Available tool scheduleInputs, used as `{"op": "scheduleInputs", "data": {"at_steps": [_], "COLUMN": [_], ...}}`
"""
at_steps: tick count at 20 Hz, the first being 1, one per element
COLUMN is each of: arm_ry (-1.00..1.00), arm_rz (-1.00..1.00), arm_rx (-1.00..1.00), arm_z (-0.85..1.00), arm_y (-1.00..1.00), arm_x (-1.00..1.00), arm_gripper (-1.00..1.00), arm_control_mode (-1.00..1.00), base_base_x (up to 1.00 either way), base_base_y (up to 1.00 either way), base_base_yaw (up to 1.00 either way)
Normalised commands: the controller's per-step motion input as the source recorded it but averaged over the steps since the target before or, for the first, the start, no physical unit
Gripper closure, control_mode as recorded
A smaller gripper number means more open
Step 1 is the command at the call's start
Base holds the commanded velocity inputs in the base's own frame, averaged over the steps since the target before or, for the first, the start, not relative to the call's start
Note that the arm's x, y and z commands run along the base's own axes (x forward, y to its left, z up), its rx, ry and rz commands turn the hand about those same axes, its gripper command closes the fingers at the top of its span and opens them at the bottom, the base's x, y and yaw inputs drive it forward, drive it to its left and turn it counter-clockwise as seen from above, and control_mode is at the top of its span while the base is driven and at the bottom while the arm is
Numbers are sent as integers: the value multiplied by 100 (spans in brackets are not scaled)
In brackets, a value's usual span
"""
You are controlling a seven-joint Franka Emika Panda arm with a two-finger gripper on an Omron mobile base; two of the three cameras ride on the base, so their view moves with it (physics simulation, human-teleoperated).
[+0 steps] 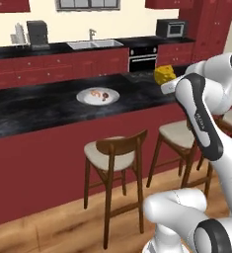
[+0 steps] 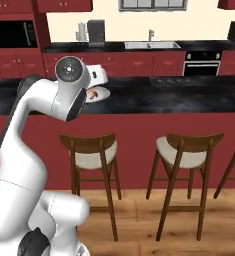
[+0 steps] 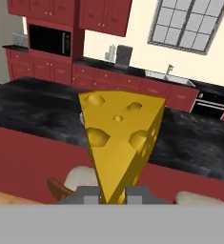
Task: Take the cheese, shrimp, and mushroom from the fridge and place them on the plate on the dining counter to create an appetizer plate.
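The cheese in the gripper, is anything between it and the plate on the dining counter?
Nothing visible blocks the way. The cheese is held short of the dining counter, on the side with the stools. Only open air and bare black countertop lie between them. The shrimp and mushroom already sit on the plate.

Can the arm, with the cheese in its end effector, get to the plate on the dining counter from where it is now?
Probably not. The cheese is held short of the dining counter, and the plate is still too far off. The plate already holds two small foods, with bare room left.
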Motion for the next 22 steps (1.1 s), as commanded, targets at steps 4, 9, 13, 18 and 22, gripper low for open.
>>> {"op": "scheduleInputs", "data": {"at_steps": [4,9,13,18,22], "arm_ry": [0,0,0,0,6], "arm_rz": [0,0,0,0,1], "arm_rx": [0,0,0,0,-2], "arm_z": [0,0,0,0,-14], "arm_y": [0,0,0,0,21], "arm_x": [0,0,0,0,23], "arm_gripper": [100,100,100,100,100], "arm_control_mode": [100,100,100,100,-100], "base_base_x": [68,77,81,74,27], "base_base_y": [22,35,24,20,16], "base_base_yaw": [22,17,16,14,4]}}
